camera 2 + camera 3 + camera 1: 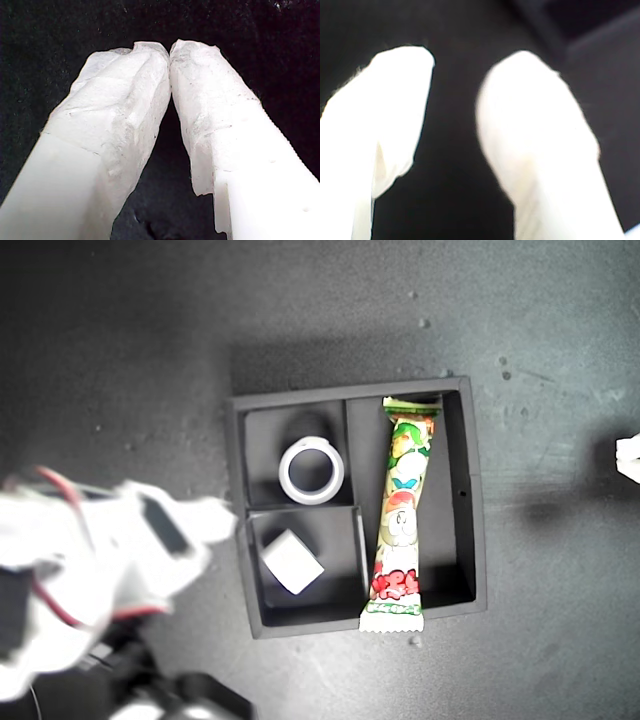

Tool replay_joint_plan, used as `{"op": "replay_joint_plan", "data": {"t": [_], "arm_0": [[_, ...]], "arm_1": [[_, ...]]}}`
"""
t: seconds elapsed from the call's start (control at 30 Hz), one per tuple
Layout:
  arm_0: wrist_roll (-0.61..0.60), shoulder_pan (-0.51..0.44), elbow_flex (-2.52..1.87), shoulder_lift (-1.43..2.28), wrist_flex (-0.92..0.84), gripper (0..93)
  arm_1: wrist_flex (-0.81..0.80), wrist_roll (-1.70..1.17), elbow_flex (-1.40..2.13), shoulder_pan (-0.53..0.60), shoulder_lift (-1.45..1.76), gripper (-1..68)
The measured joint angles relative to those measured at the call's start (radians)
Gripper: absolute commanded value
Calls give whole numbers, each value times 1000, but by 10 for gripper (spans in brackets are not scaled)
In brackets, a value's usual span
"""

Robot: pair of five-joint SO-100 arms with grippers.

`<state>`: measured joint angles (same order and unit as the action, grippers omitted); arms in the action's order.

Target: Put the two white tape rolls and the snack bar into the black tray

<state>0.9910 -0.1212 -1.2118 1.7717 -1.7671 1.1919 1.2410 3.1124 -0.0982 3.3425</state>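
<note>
The black tray (477,520) lies in the middle of the exterior view. A white tape roll (284,472) lies flat in its upper small compartment. The other white tape roll (293,561) rests tilted in the lower small compartment. The snack bar (400,510) fills the long compartment, its lower crimped end overhanging the wall. My second gripper (455,65) is open and empty, blurred, just outside the tray's wall (580,45); it shows at the exterior view's left (215,520). My first gripper (169,47) is shut on nothing above the dark surface.
A dark grey, speckled table (120,360) surrounds the tray. The second arm's white body with red wires (80,560) fills the exterior view's lower left. A small white part of an arm (630,458) pokes in at the exterior view's right edge.
</note>
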Motion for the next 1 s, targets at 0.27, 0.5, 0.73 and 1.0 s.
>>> {"op": "replay_joint_plan", "data": {"t": [0.27, 0.5, 0.73, 1.0], "arm_0": [[84, 112, -816, 568, 265, 1], [109, 186, -1272, 956, 385, 1], [143, 186, -1486, 1154, 440, 1], [186, 160, -1629, 1293, 466, 1]], "arm_1": [[17, 11, 0, -23, 0, 6], [72, 109, 0, -31, 0, -2], [78, 158, 0, -6, 0, -5], [132, 221, 0, -26, 0, -2]]}}
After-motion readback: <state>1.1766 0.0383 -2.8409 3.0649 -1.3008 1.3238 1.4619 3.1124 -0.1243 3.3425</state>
